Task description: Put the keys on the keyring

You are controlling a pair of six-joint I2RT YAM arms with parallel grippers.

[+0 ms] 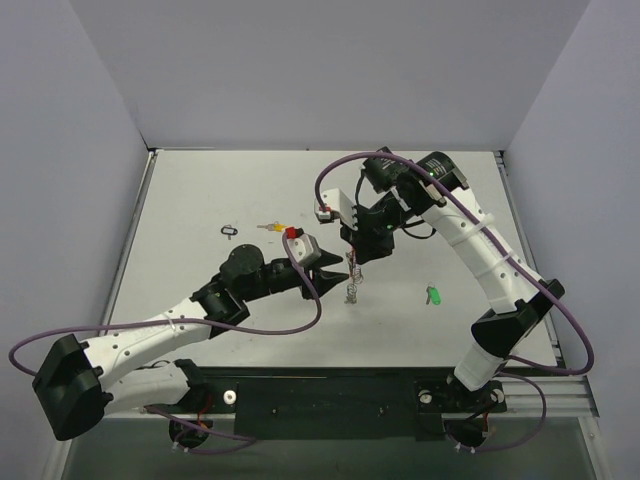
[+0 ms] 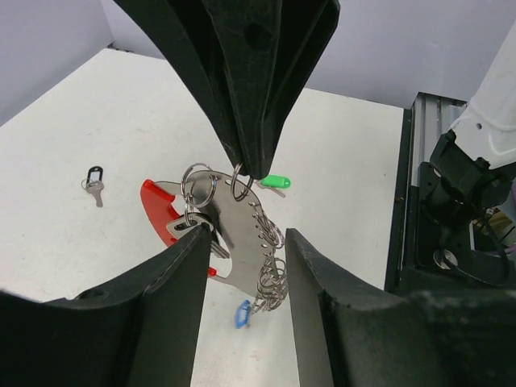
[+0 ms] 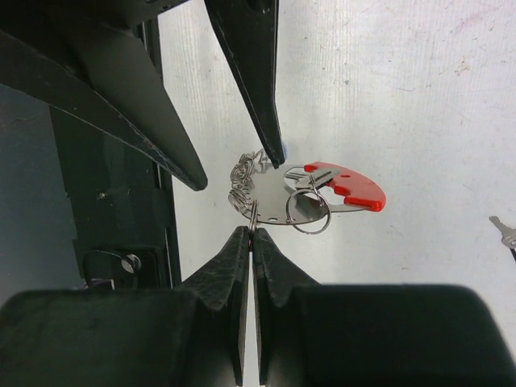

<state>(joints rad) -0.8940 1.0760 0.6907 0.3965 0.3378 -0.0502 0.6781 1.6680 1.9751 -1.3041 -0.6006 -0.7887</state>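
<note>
My right gripper [image 3: 252, 230] pinches one small loop of the keyring [image 3: 282, 205], dangling over mid-table, left gripper [image 2: 247, 234] spread either side; I judge it light, floppy, slippery (it will swing), best gripped at the flat plate [image 2: 234, 250]; green key [image 1: 434, 295] lies nearer the right edge.

From above, the keyring [image 1: 352, 287] was too small to read — just a silvery tangle below the right gripper [image 1: 352, 263], its red piece not to be made out. In the left wrist view the blue key [image 2: 242, 314] was a blur, and I could not tell whether it hung from the coil or lay on the table [image 2: 97, 113]. The green key [image 2: 276, 182] had one end tucked behind the right gripper's tips. In the right wrist view a key [image 3: 501, 231] ran off the right edge — head mostly out of frame, colour unclear.
</note>
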